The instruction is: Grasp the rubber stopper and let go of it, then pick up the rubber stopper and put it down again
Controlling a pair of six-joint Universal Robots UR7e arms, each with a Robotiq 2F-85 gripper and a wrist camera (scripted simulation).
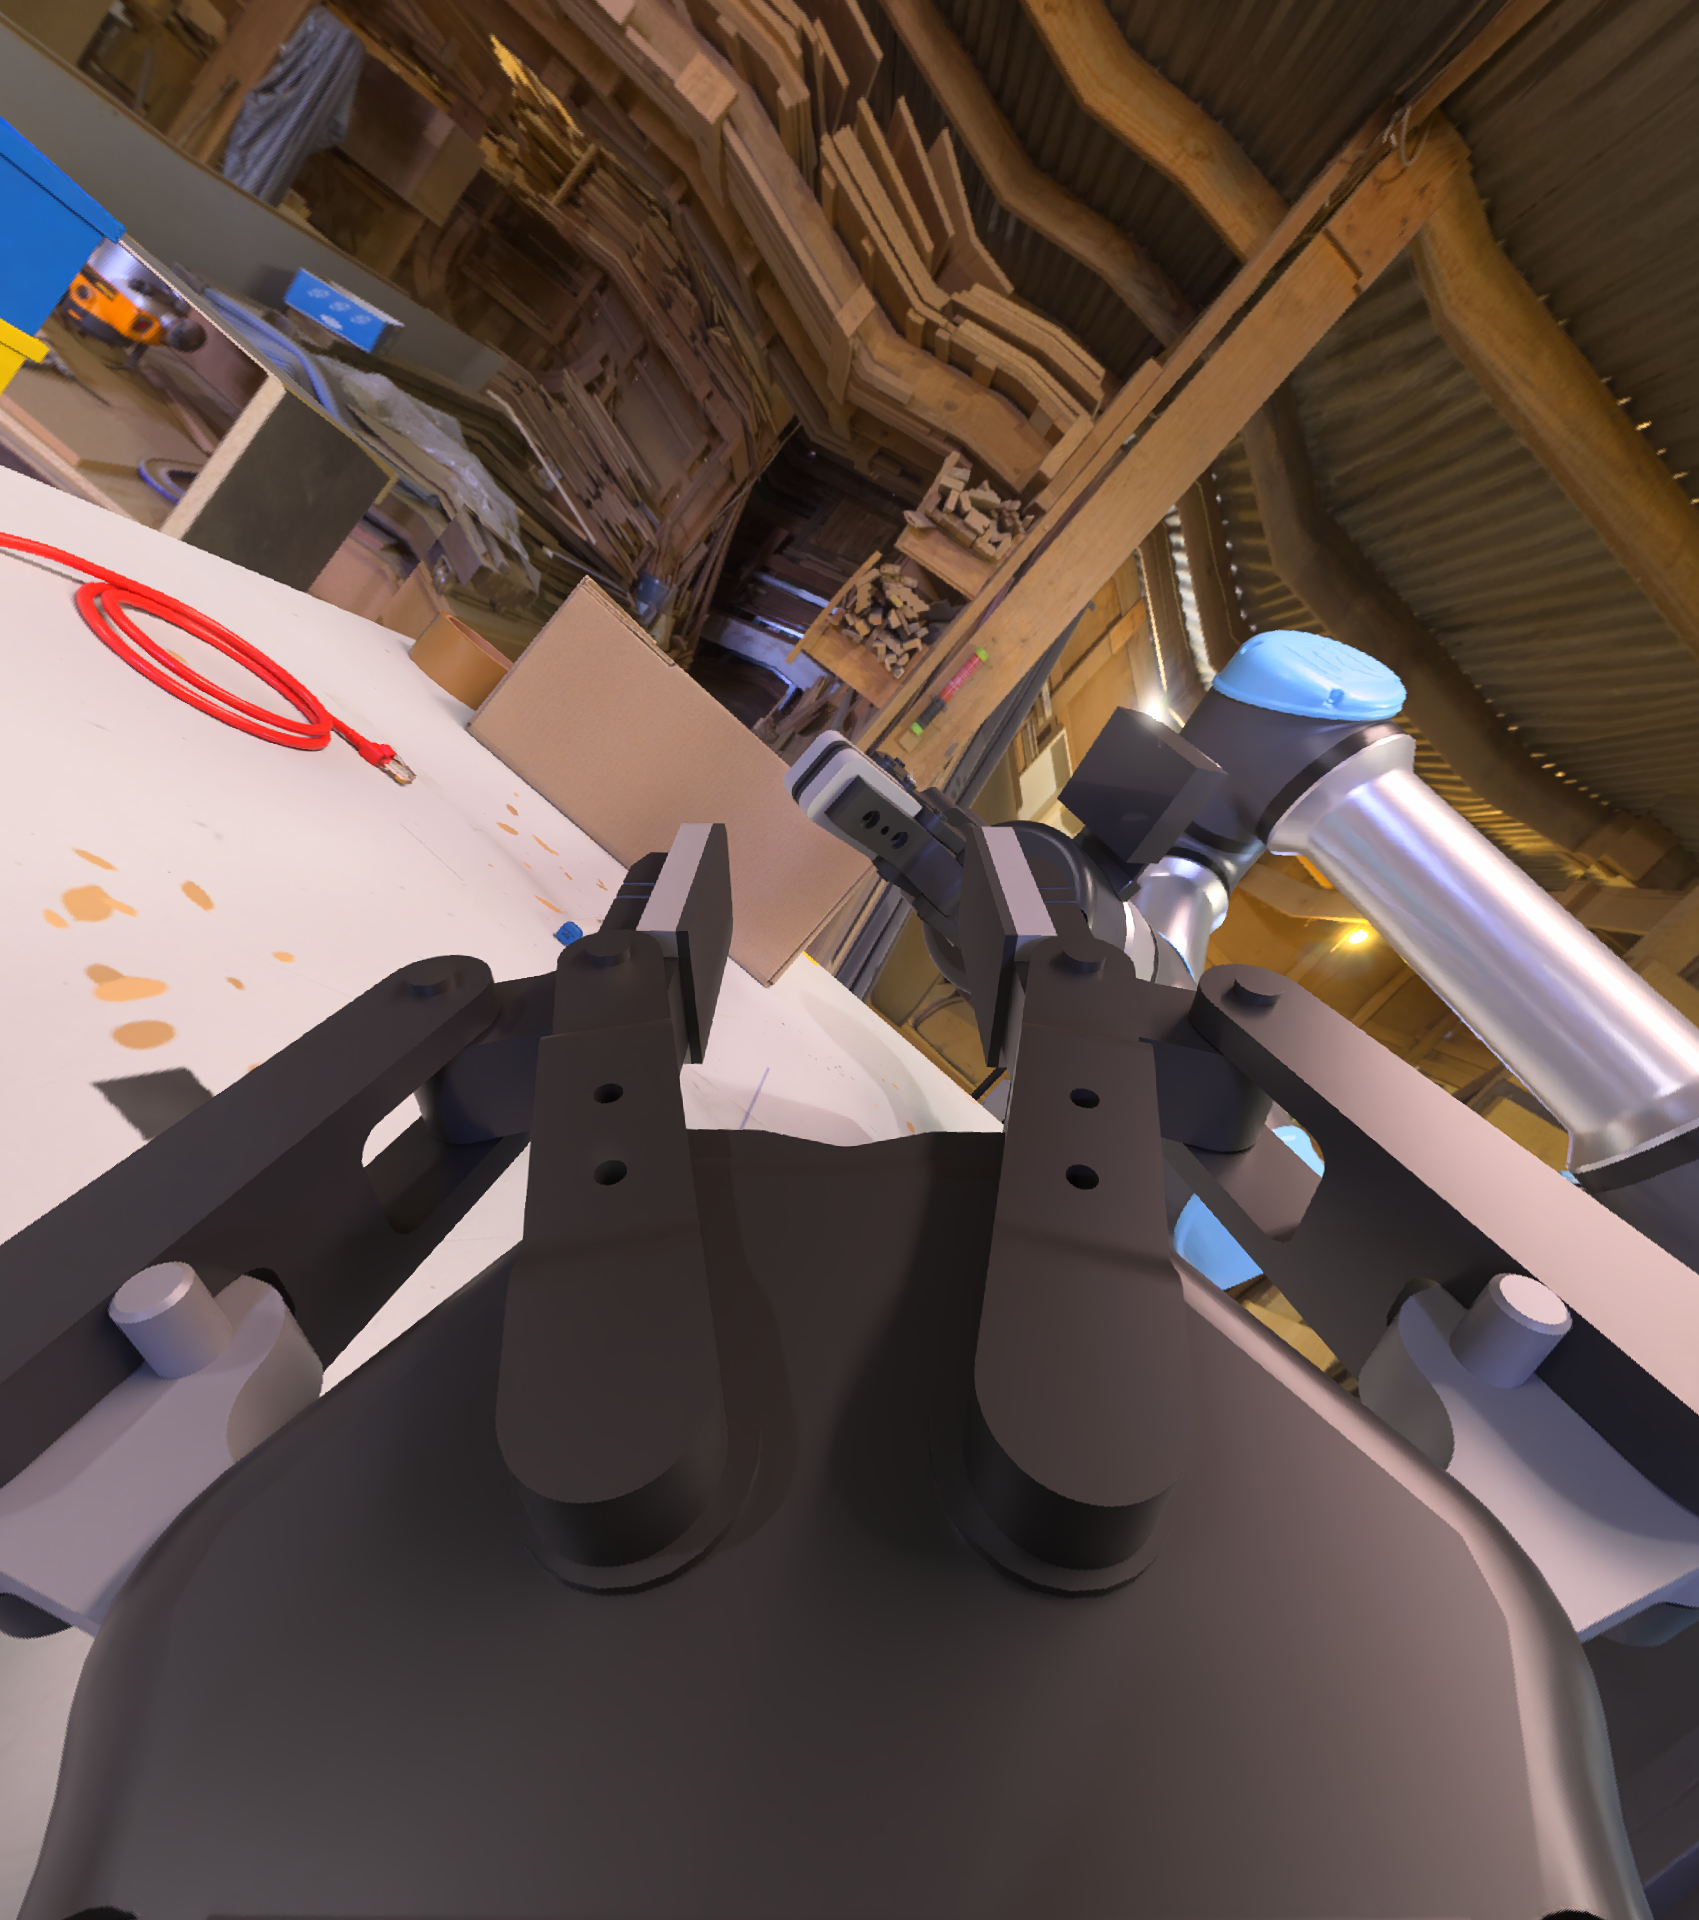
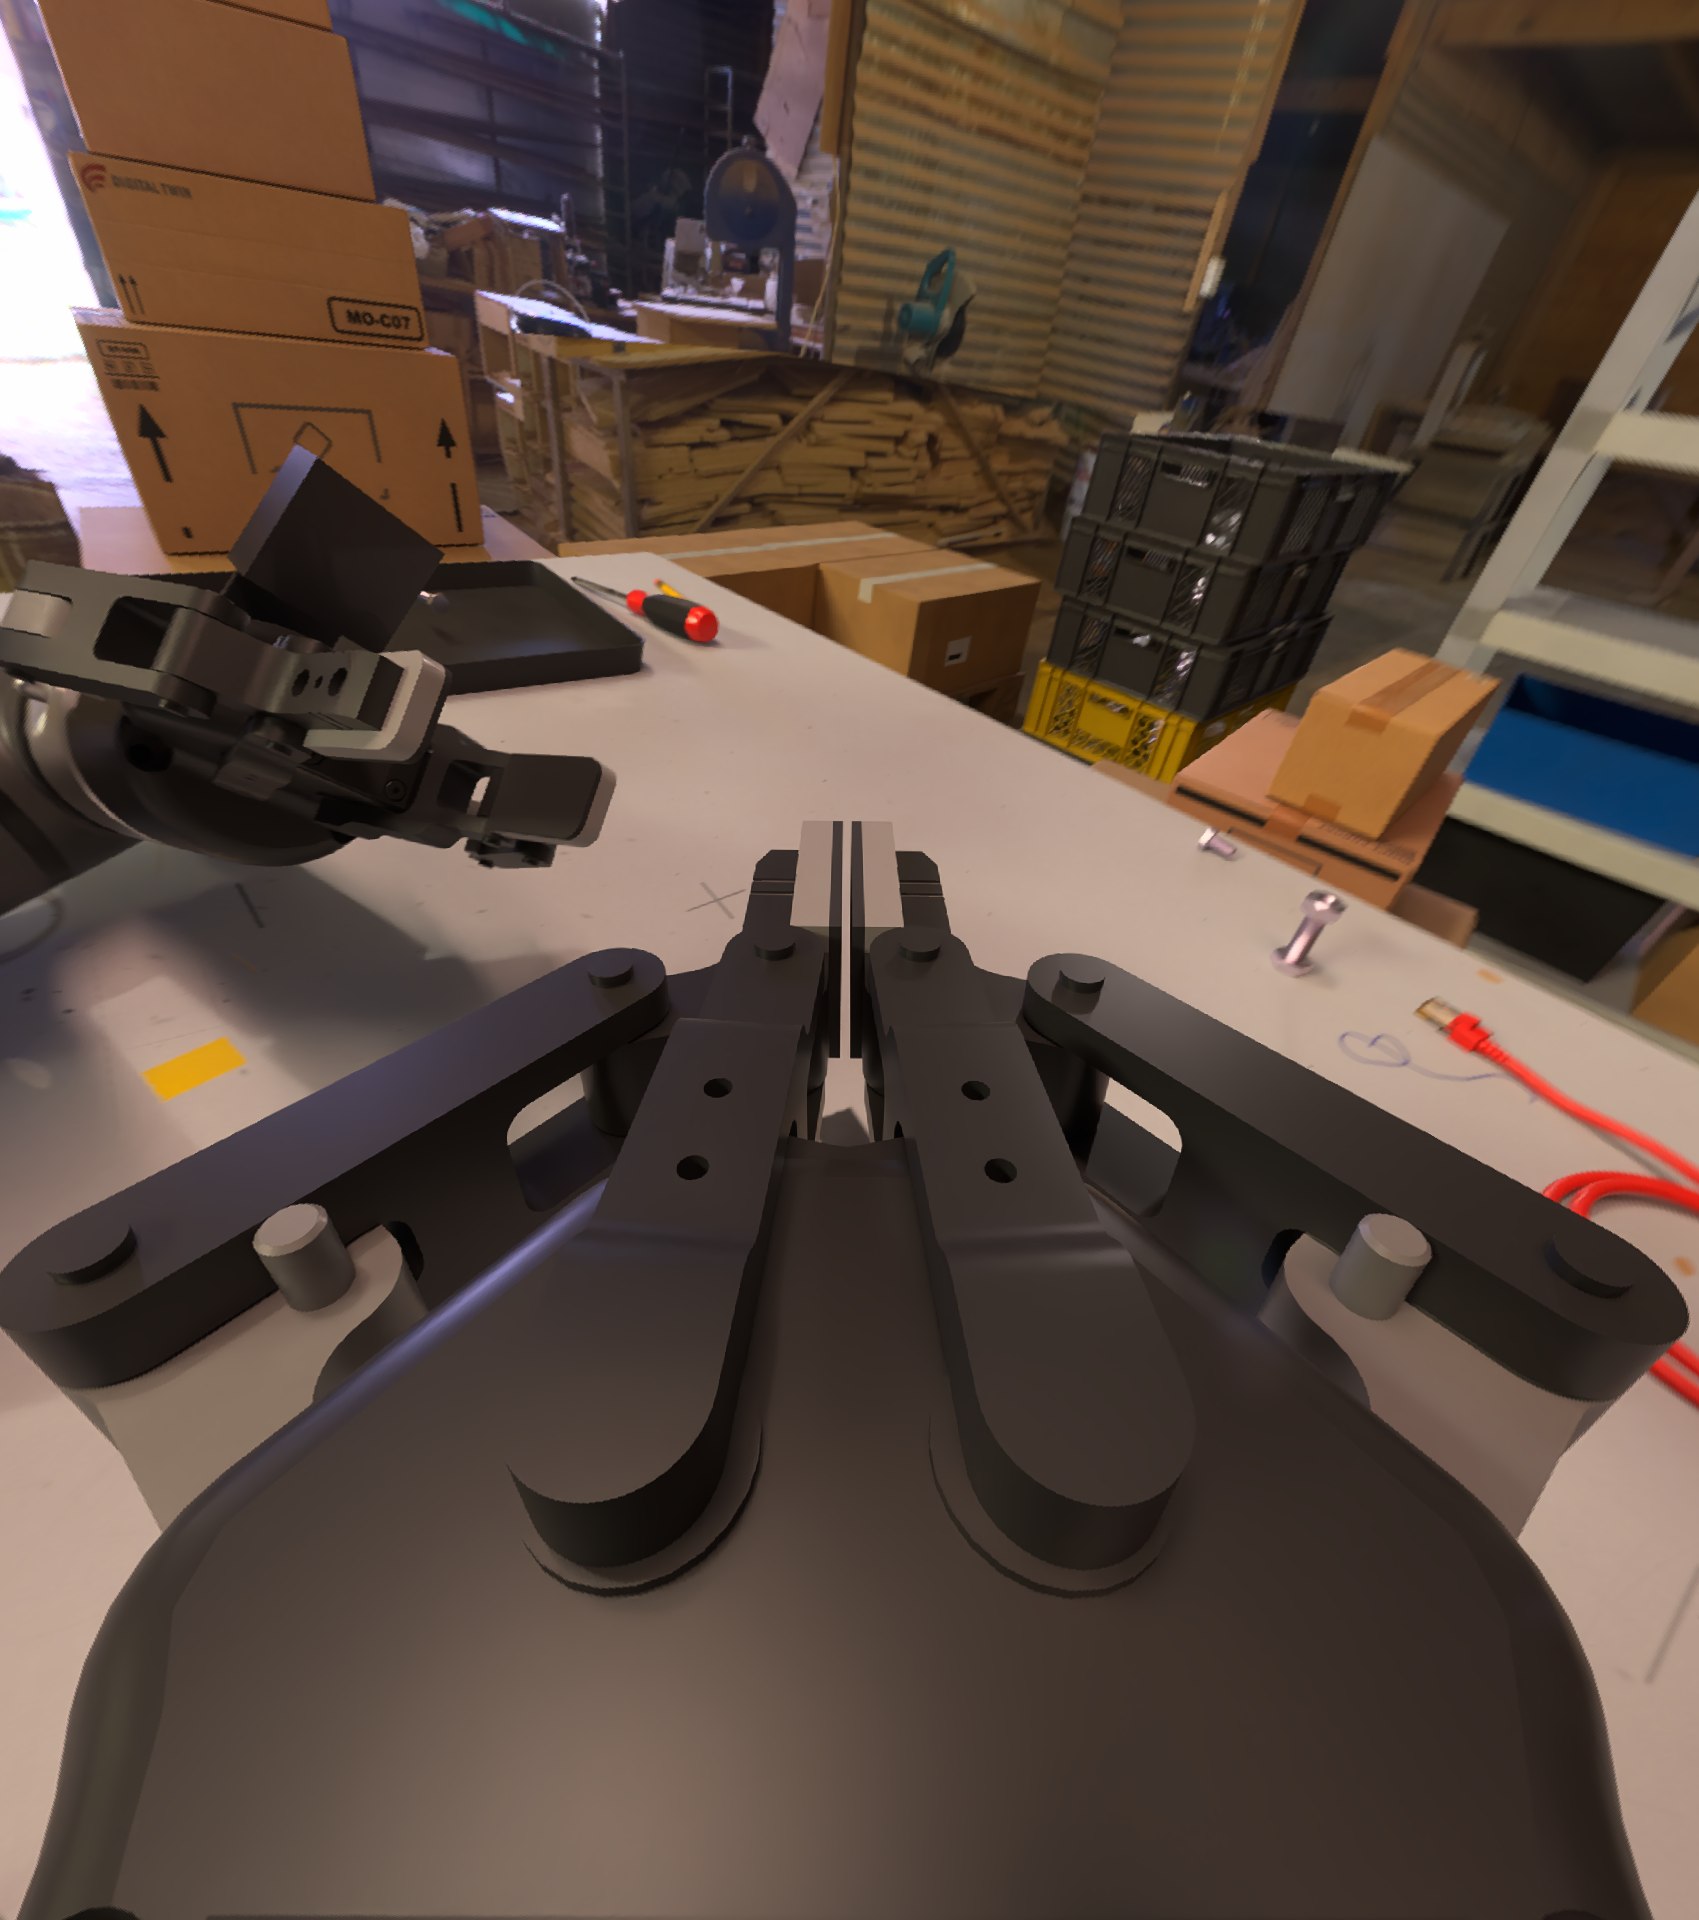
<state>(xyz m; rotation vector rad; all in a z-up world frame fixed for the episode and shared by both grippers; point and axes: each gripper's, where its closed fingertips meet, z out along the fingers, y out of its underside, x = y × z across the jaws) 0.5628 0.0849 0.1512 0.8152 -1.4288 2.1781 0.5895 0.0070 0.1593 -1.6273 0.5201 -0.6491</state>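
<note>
Left gripper parted and empty; right gripper clenched on nothing.
Stopper cannot be made out with any certainty in either view, so its direction, axis and nearer arm cannot be judged; table lies ahead.

Both grippers are looking the same: matte charcoal linkage bars with round pivot pins, silver-grey pegs at the knuckles, and pale grey pads lining the fingers. The right arm is showing off a polished silver tube with a light-blue joint cap.
</note>
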